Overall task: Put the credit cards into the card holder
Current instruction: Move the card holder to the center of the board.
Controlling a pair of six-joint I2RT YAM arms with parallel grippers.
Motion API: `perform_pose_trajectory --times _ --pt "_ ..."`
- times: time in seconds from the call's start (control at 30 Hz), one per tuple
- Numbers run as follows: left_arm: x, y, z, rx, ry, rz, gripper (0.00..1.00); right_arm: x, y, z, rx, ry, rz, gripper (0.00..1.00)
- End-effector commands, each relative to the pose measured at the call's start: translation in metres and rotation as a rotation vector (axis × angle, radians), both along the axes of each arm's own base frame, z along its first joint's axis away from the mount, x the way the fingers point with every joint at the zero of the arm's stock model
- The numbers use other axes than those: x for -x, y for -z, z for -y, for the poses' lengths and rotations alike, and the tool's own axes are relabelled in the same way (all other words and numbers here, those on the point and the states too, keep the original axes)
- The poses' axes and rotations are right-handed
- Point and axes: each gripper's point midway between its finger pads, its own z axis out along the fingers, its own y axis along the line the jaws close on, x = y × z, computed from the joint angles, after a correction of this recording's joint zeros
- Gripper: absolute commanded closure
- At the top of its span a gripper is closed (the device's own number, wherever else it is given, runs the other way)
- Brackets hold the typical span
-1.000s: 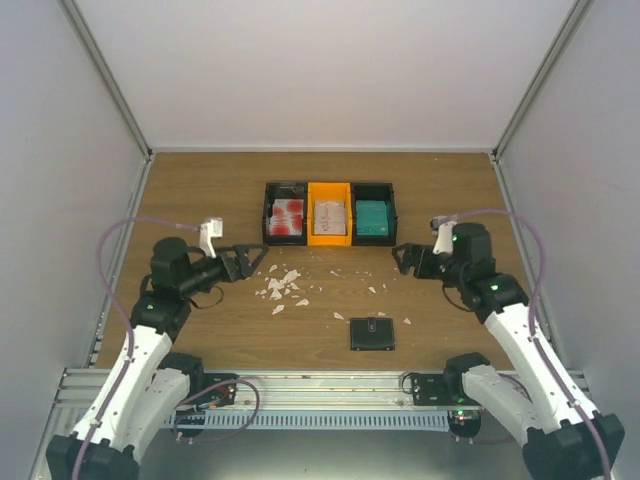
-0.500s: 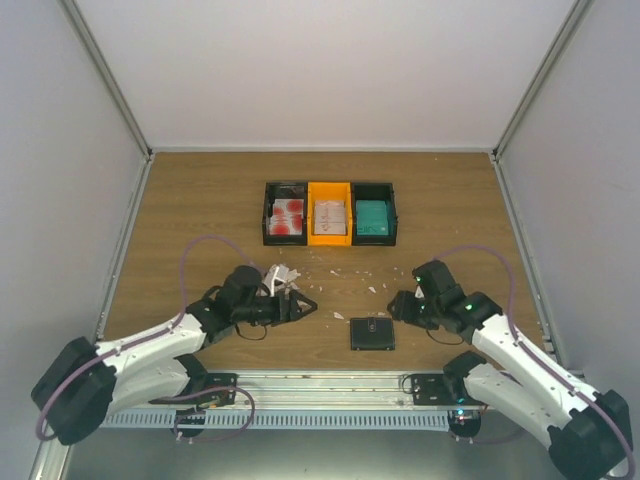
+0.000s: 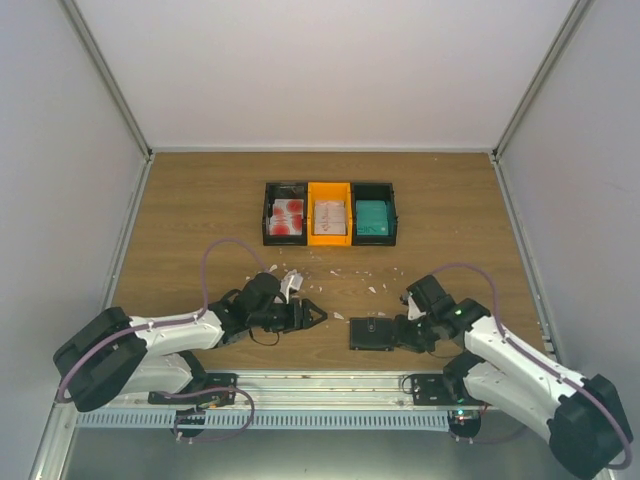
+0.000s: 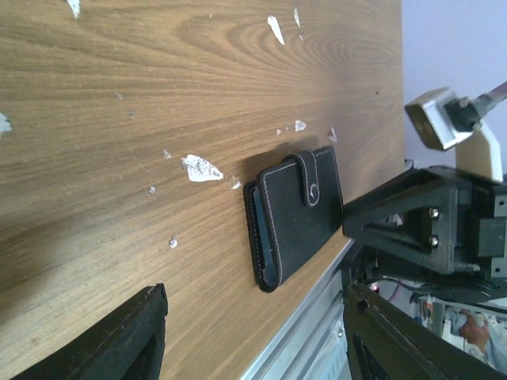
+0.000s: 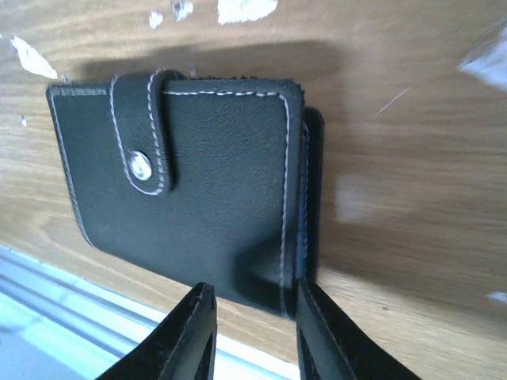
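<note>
The black card holder (image 3: 372, 333) lies shut and flat near the table's front edge, its snap strap on top (image 5: 146, 166). My right gripper (image 3: 402, 334) is at its right end. In the right wrist view the right gripper (image 5: 252, 336) straddles the holder's corner, one finger over the cover, one just outside the edge, with a gap still showing. My left gripper (image 3: 320, 316) stands open, left of the holder and apart from it; in its own view the left gripper (image 4: 253, 340) has nothing between its fingers and faces the holder (image 4: 297, 214). Red-and-white (image 3: 287, 218), pale (image 3: 330, 216) and teal (image 3: 372, 214) credit cards lie in bins.
Three open bins stand side by side at the back: a black one (image 3: 268, 213), an orange one (image 3: 330, 186) and another black one (image 3: 392, 213). Small white scraps (image 3: 335, 271) litter the wood between the bins and the holder. A metal rail (image 3: 320, 385) runs along the front edge.
Both arms have swung down and inward from mid-table to the card holder at the front. Both grippers have narrowed, the right one more. The holder has not moved.
</note>
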Motion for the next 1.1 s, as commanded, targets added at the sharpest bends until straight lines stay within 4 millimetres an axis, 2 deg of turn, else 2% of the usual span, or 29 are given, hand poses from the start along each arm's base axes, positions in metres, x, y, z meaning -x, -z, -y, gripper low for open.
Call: perform_pose_trajectory --times 0.0,0.2,0.3,0.43,0.57,0.7,0.8,0.93,1.07 --pt "-0.015 -0.015 0.005 0.014 -0.037 0.085 0.37 0.016 0.007 -0.026 -0.146 -0.096 -0.065 0.74" --pt "-0.029 -0.010 -0.019 -0.072 -0.172 0.116 0.35 0.010 0.002 -0.052 -0.297 -0.123 -0.048 0.77" --pt "-0.035 -0.014 -0.031 -0.100 -0.224 0.143 0.35 0.001 0.001 -0.065 -0.348 -0.142 -0.021 0.77" --pt "-0.040 -0.019 -0.043 -0.119 -0.273 0.168 0.35 -0.028 -0.004 -0.087 -0.386 -0.119 0.058 0.77" --pt "-0.043 -0.019 -0.053 -0.123 -0.305 0.169 0.34 -0.062 -0.018 -0.126 -0.438 -0.106 0.158 0.75" --pt "-0.040 -0.026 -0.045 -0.086 -0.258 0.182 0.32 -0.090 -0.026 -0.149 -0.447 -0.102 0.221 0.69" --pt "-0.040 -0.025 -0.041 -0.090 -0.240 0.171 0.32 -0.098 -0.022 -0.148 -0.369 -0.132 0.232 0.62" --pt "-0.042 -0.018 -0.044 -0.102 -0.263 0.160 0.31 -0.105 -0.024 -0.127 -0.242 -0.137 0.312 0.49" --pt "-0.044 -0.010 -0.047 -0.120 -0.287 0.147 0.31 -0.124 -0.027 -0.110 -0.082 -0.197 0.430 0.41"
